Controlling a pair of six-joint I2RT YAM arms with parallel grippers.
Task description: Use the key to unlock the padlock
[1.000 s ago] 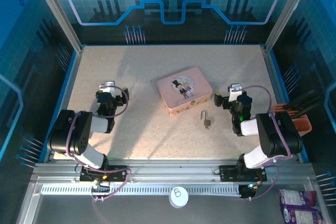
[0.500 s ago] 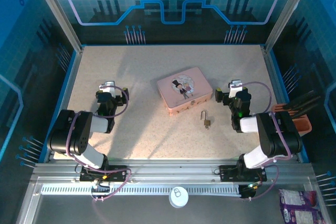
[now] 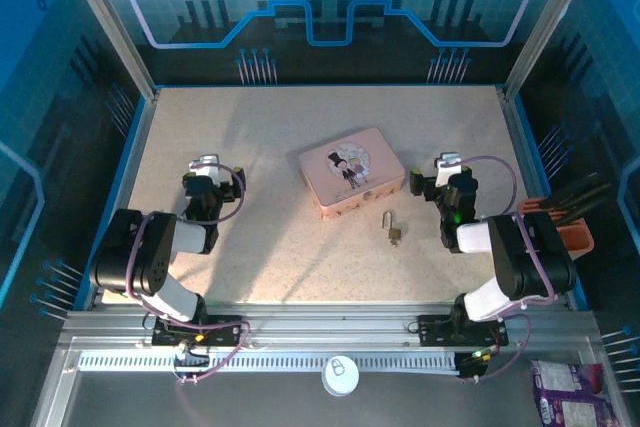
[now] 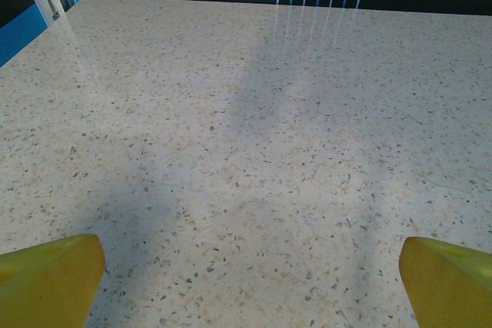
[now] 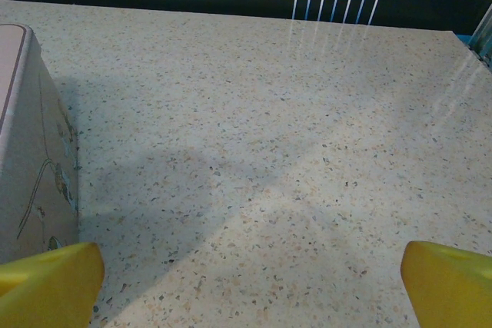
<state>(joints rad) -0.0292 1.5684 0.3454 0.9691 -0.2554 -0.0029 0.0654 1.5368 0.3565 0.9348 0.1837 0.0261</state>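
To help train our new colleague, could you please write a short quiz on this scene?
1. True or false: the padlock lies on top of the tin.
2. Which is nearer the padlock? A. left gripper B. right gripper
3. Fill in: in the wrist views, both grippers are ____ (open or shut).

Key:
1. False. It lies on the table, just on the arms' side of the tin.
2. B.
3. open; each view shows the fingers wide apart with nothing between them.
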